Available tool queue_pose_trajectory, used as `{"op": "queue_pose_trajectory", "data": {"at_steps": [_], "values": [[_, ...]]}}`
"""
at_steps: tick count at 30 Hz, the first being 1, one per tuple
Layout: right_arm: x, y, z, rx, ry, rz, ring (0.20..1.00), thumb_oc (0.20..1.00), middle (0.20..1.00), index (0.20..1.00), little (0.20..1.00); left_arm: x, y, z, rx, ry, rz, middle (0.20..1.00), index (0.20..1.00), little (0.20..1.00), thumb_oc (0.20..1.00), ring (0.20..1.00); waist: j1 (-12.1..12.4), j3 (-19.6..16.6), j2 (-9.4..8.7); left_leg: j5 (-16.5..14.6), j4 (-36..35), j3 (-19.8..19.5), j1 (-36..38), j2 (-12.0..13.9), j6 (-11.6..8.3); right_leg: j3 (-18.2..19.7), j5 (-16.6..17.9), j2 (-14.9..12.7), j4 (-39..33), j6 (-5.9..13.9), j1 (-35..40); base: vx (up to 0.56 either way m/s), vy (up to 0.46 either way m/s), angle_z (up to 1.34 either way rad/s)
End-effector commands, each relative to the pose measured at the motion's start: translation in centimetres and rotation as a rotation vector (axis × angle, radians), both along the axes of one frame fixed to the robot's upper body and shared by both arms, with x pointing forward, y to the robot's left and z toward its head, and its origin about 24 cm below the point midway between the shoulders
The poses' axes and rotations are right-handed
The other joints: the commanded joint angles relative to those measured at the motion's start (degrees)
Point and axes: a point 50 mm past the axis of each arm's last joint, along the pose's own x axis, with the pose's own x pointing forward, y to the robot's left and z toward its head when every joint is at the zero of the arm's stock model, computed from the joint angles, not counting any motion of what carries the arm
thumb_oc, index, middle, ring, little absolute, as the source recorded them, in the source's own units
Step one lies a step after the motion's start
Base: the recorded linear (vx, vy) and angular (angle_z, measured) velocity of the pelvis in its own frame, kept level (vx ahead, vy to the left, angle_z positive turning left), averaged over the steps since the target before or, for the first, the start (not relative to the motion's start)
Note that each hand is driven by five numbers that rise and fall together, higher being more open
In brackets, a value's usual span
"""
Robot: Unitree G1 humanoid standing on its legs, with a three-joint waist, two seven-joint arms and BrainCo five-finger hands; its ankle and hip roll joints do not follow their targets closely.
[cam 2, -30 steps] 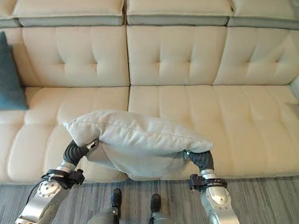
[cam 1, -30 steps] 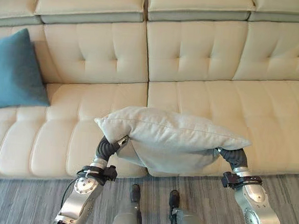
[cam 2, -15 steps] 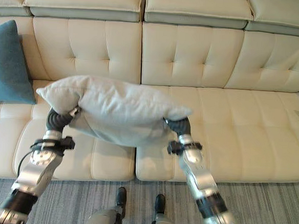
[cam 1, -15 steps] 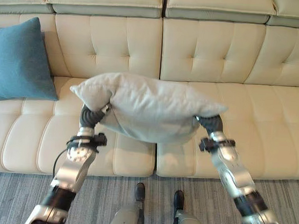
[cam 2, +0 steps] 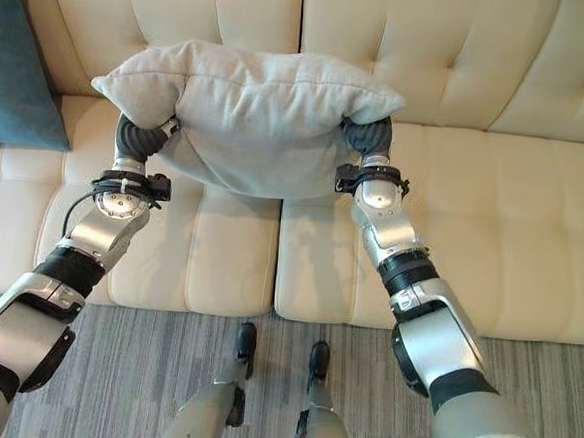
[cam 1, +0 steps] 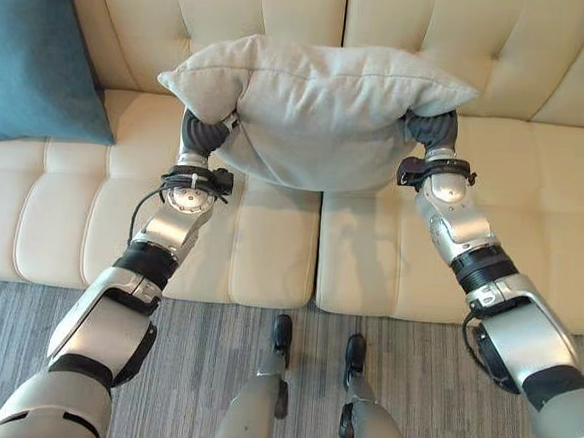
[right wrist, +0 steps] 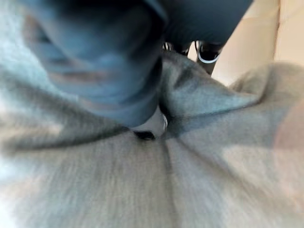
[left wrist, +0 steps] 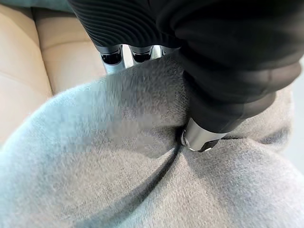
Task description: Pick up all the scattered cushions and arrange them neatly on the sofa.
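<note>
Over the sofa (cam 1: pixel 271 238) seat, at about 12 o'clock from the robot, a grey cushion (cam 1: pixel 320 111) hangs in the air between both hands, close to the backrest and above the seam between two seat sections.

Left hand (left wrist: pixel 142 42) holds the cushion's end at 9 o'clock: thumb dug into the fabric, fingers wrapped over the far edge, cloth puckered around the thumb tip. Right hand (right wrist: pixel 152 124) does the same on the 3 o'clock end, thumb sunk into a deep crease, fingers curled past the edge.

Blue cushion (cam 1: pixel 38 56) leans upright against the backrest out at 10 o'clock, well apart from the grey one.

Risks, as I judge them:
- Grip is on soft corners only; the middle sags below the hands. If one thumb slips out of its fold, the cushion would swing down on the other hand.
- Released from this height it may roll forward off the seat edge rather than settle against the back.
- Uneven release would leave it tilted, not neat.
</note>
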Motion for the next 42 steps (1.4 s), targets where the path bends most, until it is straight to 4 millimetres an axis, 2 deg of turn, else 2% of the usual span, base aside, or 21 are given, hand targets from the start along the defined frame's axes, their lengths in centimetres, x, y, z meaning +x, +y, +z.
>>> {"op": "queue_pose_trajectory", "data": {"at_steps": [1,5,7,10,12,15,16,18,19,22,23,24,25,26,30,31,32,36,40,42], "values": [[-0.6,2.0,7.6,0.019,-0.219,0.077,1.0,1.0,1.0,1.0,1.0,0.6,-2.3,7.8,-0.02,-0.223,-0.117,1.0,1.0,1.0,1.0,1.0,1.0,0.2,-1.56,-4.5,1.3,-3.3,0.7,0.4,-4.74,1.9,-4.5,-2.4,6.8,4.36,-2.2,-0.01,-0.017,0.09],[-0.1,0.0,8.4,0.023,-0.187,0.0,1.0,1.0,1.0,1.0,1.0,1.2,-1.1,8.4,-0.041,-0.18,-0.085,1.0,1.0,1.0,1.0,1.0,0.5,1.0,-1.44,-3.3,-0.2,-3.6,0.7,0.5,-5.13,1.7,-4.8,-2.0,6.6,4.44,-2.6,0.0,-0.024,0.06],[-0.2,-0.9,9.1,0.035,-0.196,-0.032,1.0,1.0,1.0,1.0,1.0,1.1,-0.6,9.3,-0.063,-0.205,-0.079,1.0,1.0,1.0,1.0,1.0,0.6,1.2,-1.35,-3.1,-0.7,-3.7,0.9,0.4,-5.25,1.4,-4.8,-1.9,6.5,4.54,-2.5,0.01,-0.015,0.0],[-0.7,-2.5,10.8,0.049,-0.241,-0.085,1.0,1.0,1.0,1.0,1.0,0.6,0.8,11.0,-0.071,-0.257,-0.045,1.0,1.0,1.0,1.0,1.0,0.6,1.0,-1.37,-2.8,-1.6,-3.9,1.1,0.3,-5.47,1.1,-4.5,-1.9,6.0,4.69,-2.5,0.01,-0.016,0.03],[-1.3,-3.2,12.4,0.054,-0.294,-0.104,1.0,1.0,1.0,1.0,1.0,0.0,2.6,12.0,-0.109,-0.299,-0.012,1.0,1.0,1.0,1.0,1.0,0.6,0.7,-1.55,-2.5,-2.2,-3.8,1.1,0.2,-5.54,1.2,-4.1,-1.9,5.5,4.81,-2.6,0.03,-0.012,0.07],[-2.0,-3.8,13.7,0.056,-0.345,-0.116,1.0,1.0,1.0,1.0,1.0,-0.6,4.8,12.2,-0.165,-0.322,0.031,1.0,1.0,1.0,1.0,1.0,0.7,0.3,-1.73,-2.8,-2.6,-3.7,1.8,0.2,-5.67,1.4,-4.3,-1.8,5.2,4.8,-2.2,0.02,0.001,0.02],[-2.2,-4.4,13.9,0.057,-0.357,-0.125,1.0,1.0,1.0,1.0,1.0,-1.1,6.2,12.2,-0.16,-0.326,0.064,1.0,1.0,1.0,1.0,1.0,0.6,-0.1,-1.73,-2.5,-2.8,-3.5,2.1,0.2,-5.67,1.6,-4.0,-1.7,4.9,4.7,-2.2,0.0,0.0,0.0],[-2.4,-5.1,13.4,0.033,-0.356,-0.141,1.0,1.0,1.0,1.0,1.0,-1.5,7.3,11.5,-0.164,-0.313,0.084,1.0,1.0,1.0,1.0,1.0,0.3,-0.3,-1.72,-2.6,-2.9,-3.4,2.4,0.1,-5.68,1.8,-4.1,-1.6,4.8,4.64,-2.0,0.0,0.0,0.0],[-2.5,-5.4,12.6,0.02,-0.348,-0.146,1.0,1.0,1.0,1.0,1.0,-1.9,8.0,10.4,-0.184,-0.305,0.094,1.0,1.0,1.0,1.0,1.0,0.2,-0.5,-1.75,-2.7,-2.9,-3.3,2.9,0.1,-5.66,1.8,-4.1,-1.5,4.7,4.6,-1.5,0.0,0.0,0.0],[-3.2,-6.8,9.7,-0.042,-0.322,-0.152,1.0,1.0,1.0,1.0,1.0,-3.4,9.9,6.3,-0.211,-0.257,0.118,1.0,1.0,1.0,1.0,1.0,0.1,-0.7,-1.71,-3.3,-3.1,-3.0,4.4,0.0,-5.5,1.8,-4.5,-1.6,4.5,4.4,-0.1,0.03,0.005,-0.05],[-3.8,-7.3,7.6,-0.065,-0.301,-0.142,1.0,1.0,1.0,1.0,1.0,-4.5,10.5,3.8,-0.196,-0.21,0.128,1.0,1.0,1.0,1.0,1.0,-0.2,-1.2,-1.59,-3.5,-3.1,-2.9,5.3,0.0,-5.42,1.7,-4.6,-1.6,4.3,4.36,0.8,0.07,0.026,-0.12],[-5.0,-8.2,4.7,-0.091,-0.278,-0.117,1.0,1.0,1.0,1.0,1.0,-6.1,11.2,0.3,-0.166,-0.131,0.138,1.0,1.0,1.0,1.0,1.0,-0.5,-1.3,-1.32,-3.9,-3.3,-2.7,6.4,0.0,-5.26,1.6,-4.6,-1.8,4.0,4.25,1.8,0.05,0.024,-0.11],[-5.1,-8.2,4.4,-0.092,-0.271,-0.116,1.0,1.0,1.0,1.0,1.0,-6.2,11.2,0.0,-0.165,-0.124,0.139,1.0,1.0,1.0,1.0,1.0,-0.5,-1.6,-1.34,-4.0,-3.4,-2.6,6.6,0.0,-5.25,1.6,-4.6,-1.8,3.9,4.26,2.0,0.05,0.022,-0.05],[-5.9,-8.5,3.0,-0.112,-0.257,-0.097,1.0,1.0,1.0,1.0,1.0,-7.0,11.6,-1.8,-0.151,-0.068,0.141,1.0,1.0,1.0,1.0,1.0,-0.7,-1.9,-1.32,-4.1,-3.6,-2.5,7.2,0.0,-5.23,1.4,-4.5,-1.9,3.7,4.26,2.5,0.03,0.01,-0.02],[-9.5,-10.1,-4.1,-0.188,-0.098,-0.047,1.0,1.0,1.0,1.0,1.0,-11.6,11.8,-9.6,-0.149,0.166,0.128,1.0,1.0,1.0,1.0,1.0,-1.4,-3.1,-1.37,-5.0,-3.9,-2.2,9.4,0.1,-4.89,0.6,-4.4,-2.0,2.4,4.48,5.1,0.05,0.001,0.01],[-11.2,-11.1,-7.7,-0.209,0.02,-0.05,1.0,1.0,1.0,1.0,1.0,-13.8,11.8,-12.3,-0.15,0.266,0.117,1.0,1.0,1.0,1.0,1.0,-1.8,-3.4,-1.49,-5.3,-3.8,-2.1,10.7,0.3,-4.76,0.3,-4.5,-2.1,2.1,4.56,6.4,0.03,-0.02,-0.01],[-11.3,-11.1,-7.8,-0.209,0.024,-0.05,1.0,1.0,1.0,1.0,1.0,-13.9,11.8,-12.4,-0.149,0.27,0.117,1.0,1.0,1.0,1.0,1.0,-1.8,-3.5,-1.5,-5.4,-3.8,-2.1,10.8,0.3,-4.76,0.2,-4.5,-2.1,2.0,4.56,6.6,0.04,-0.023,-0.09],[-14.9,-12.6,-16.0,-0.227,0.343,-0.062,1.0,1.0,1.0,1.0,1.0,-19.0,12.2,-18.5,-0.177,0.534,0.164,1.0,1.0,1.0,1.0,1.0,-2.5,-5.0,-1.95,-6.5,-3.3,-1.9,13.7,0.4,-4.27,-0.1,-5.0,-2.2,2.1,4.59,9.4,0.04,-0.022,-0.06],[-18.5,-13.5,-22.4,-0.28,0.627,-0.113,1.0,1.0,1.0,1.0,1.0,-23.3,11.7,-23.9,-0.134,0.814,0.211,1.0,1.0,1.0,1.0,1.0,-3.4,-6.8,-2.14,-7.8,-1.9,-1.7,16.6,0.7,-3.73,0.0,-5.6,-2.3,2.8,4.61,11.9,0.0,0.004,-0.02],[-19.9,-13.5,-24.8,-0.31,0.743,-0.112,1.0,1.0,1.0,1.0,1.0,-24.4,11.2,-25.4,-0.103,0.905,0.206,1.0,1.0,1.0,1.0,1.0,-3.6,-7.9,-2.33,-8.2,-1.7,-1.4,17.8,0.9,-3.64,0.0,-5.9,-2.3,3.1,4.56,12.9,-0.01,0.022,-0.07]]}}
